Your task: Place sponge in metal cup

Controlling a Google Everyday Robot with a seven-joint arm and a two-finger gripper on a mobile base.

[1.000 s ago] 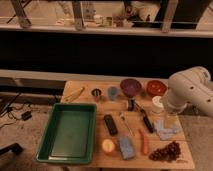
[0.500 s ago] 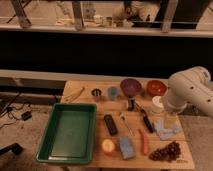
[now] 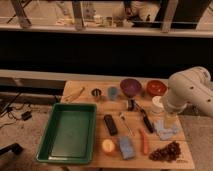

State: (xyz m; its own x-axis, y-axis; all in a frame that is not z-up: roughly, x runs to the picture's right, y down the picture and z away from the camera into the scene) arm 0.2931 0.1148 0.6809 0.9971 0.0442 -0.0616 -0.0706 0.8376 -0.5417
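Hovering gripper [image 3: 169, 119] at bench [image 3: 112, 106] right edge, fingers spread, empty. Sponge [image 3: 125, 147] nearer front edge, leftward in view, long axis front-to-back. Metal cup [image 3: 96, 93] at back, further left.

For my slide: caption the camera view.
Gripper hangs at table's right edge; sponge lies near front, metal cup at back.

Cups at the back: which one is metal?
The dull grey cup, farthest left, dark inside; the blue cup stands just to its right. The claw hangs far to the right, above the pale cloth.
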